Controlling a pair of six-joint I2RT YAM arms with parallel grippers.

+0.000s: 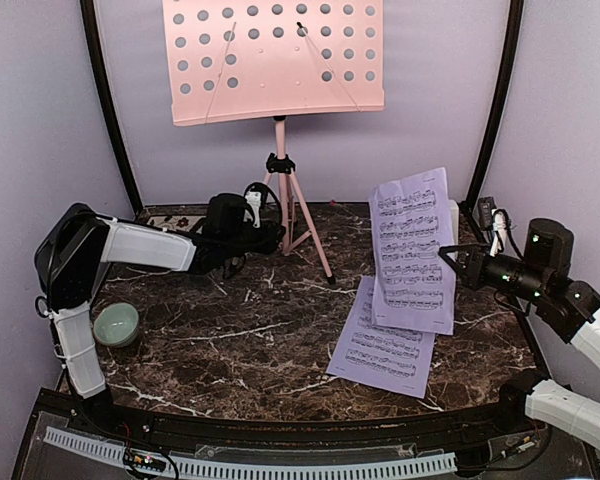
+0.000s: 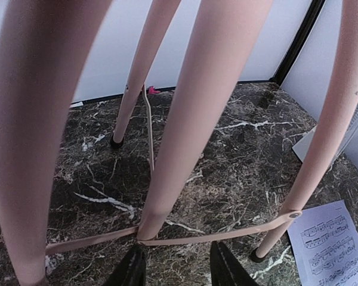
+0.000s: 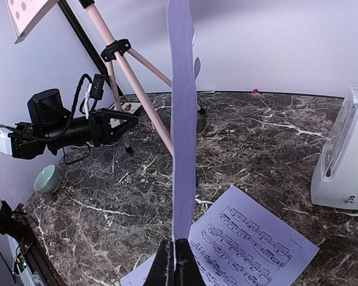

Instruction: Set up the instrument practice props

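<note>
Marble table (image 1: 230, 340) | left gripper (image 2: 178, 257) was parted just short of music stand (image 1: 270, 100) leg, 12 o'clock | right gripper (image 3: 176, 265) was clamped on upright sheet-music page (image 1: 412, 250), 3 o'clock

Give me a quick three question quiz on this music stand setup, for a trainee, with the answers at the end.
1. True or false: the upper sheet-music page lies flat on the table like the lower page.
2. Which part of the music stand sits just beyond the fingers of the left gripper?
3. What does the right gripper hold? A) nothing B) the upper sheet-music page C) the music stand

Key
1. False: it is held upright.
2. A pink tube of its tripod, the one where the braces meet; the fingers stand apart just short of it.
3. B
</note>
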